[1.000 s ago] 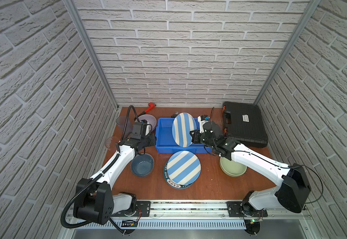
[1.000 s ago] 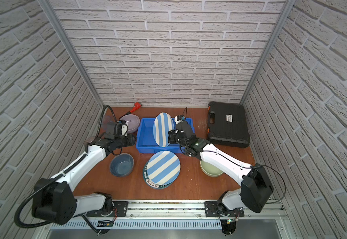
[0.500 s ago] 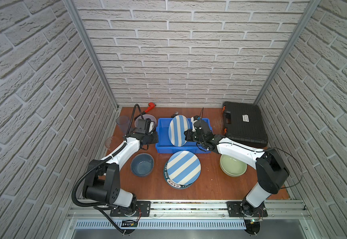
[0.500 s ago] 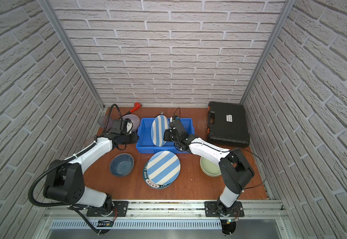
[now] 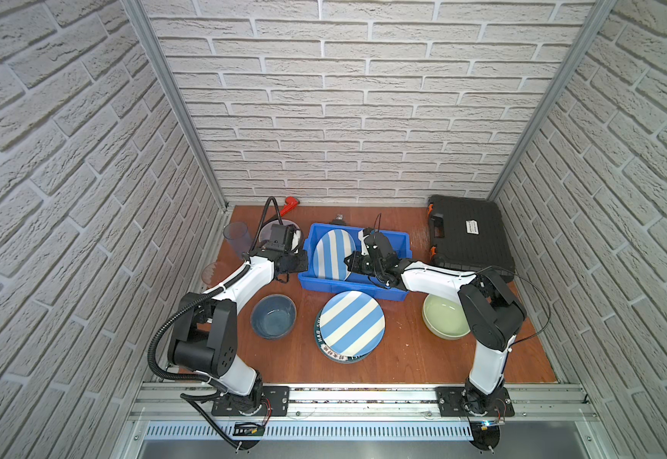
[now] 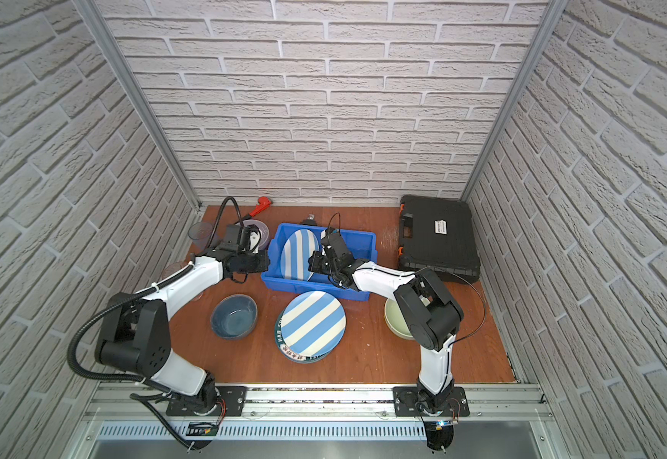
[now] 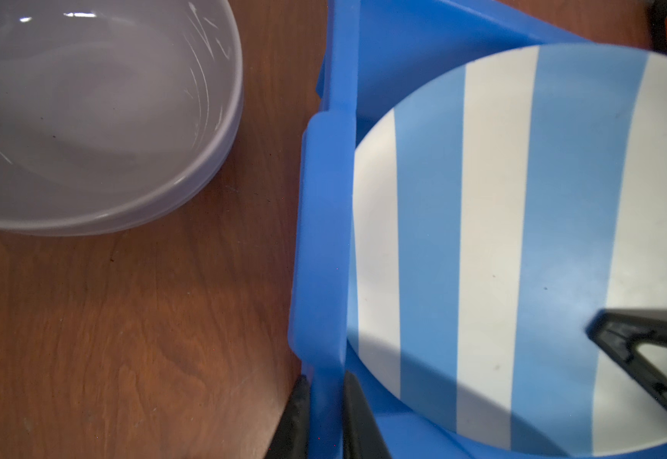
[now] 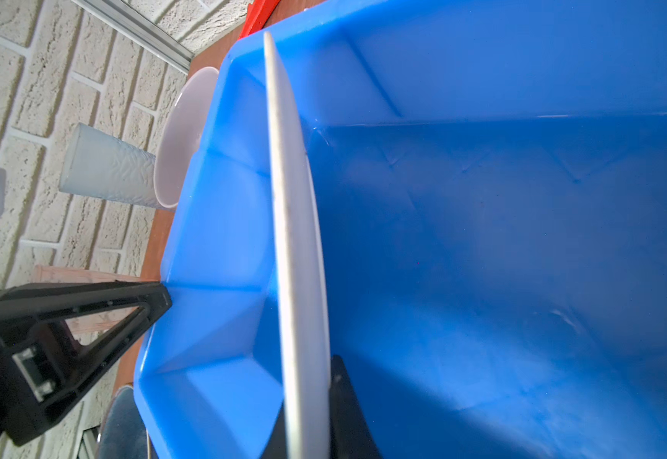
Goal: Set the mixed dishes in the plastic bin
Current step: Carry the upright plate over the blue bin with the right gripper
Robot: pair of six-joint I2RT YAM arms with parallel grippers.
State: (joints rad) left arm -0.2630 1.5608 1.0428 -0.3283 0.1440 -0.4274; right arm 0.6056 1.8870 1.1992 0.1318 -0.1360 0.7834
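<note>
In both top views the blue plastic bin (image 5: 348, 287) (image 6: 316, 288) sits at mid-table. My right gripper (image 5: 349, 262) (image 8: 308, 373) is shut on a blue-and-white striped plate (image 5: 332, 254) (image 8: 296, 238), which stands on edge inside the bin by its left wall. My left gripper (image 5: 302, 264) (image 7: 326, 383) is shut on the rim (image 7: 322, 238) of that wall. In front of the bin a second striped plate (image 5: 351, 322) lies on a teal-rimmed lettered plate (image 5: 330, 349). A dark blue bowl (image 5: 273, 316) and a pale green bowl (image 5: 443, 318) flank them.
A lilac bowl (image 7: 85, 119) sits just left of the bin, partly hidden under my left wrist. Two clear tumblers (image 5: 237, 236) (image 5: 212, 272) stand by the left wall. A red wrench (image 5: 289, 203) lies at the back. A black case (image 5: 469, 236) fills the back right.
The right gripper carried the upright striped plate left and down into the bin. The left gripper moved to the bin's left wall and closed on its rim.
</note>
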